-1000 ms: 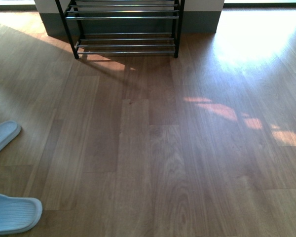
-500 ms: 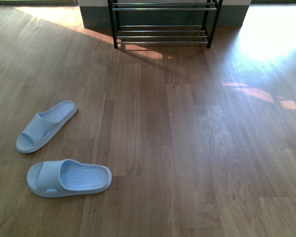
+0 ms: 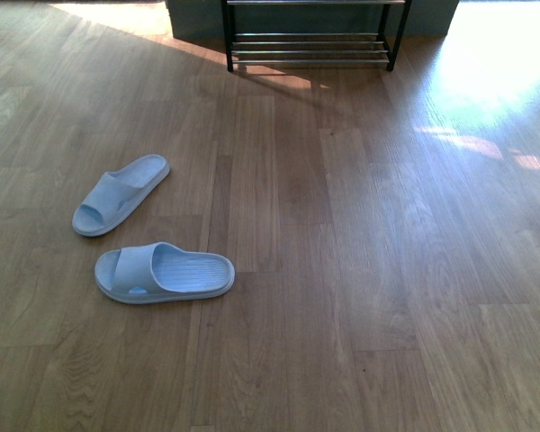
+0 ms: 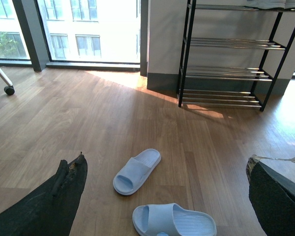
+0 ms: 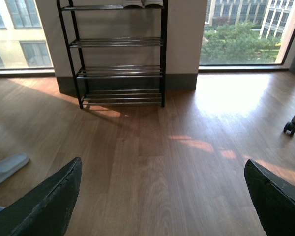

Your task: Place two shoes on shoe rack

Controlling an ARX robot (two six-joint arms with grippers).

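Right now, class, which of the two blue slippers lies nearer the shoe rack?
The diagonal slipper, further left; the other slipper lies crosswise, closer to the camera and farther from the shoe rack.

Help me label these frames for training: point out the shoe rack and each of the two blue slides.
Near slide (image 3: 184, 270), front view, ribbed footbed.
Far slide (image 3: 112, 193), front view, strap.
Shoe rack (image 3: 310, 54), front view, lower silver bars.
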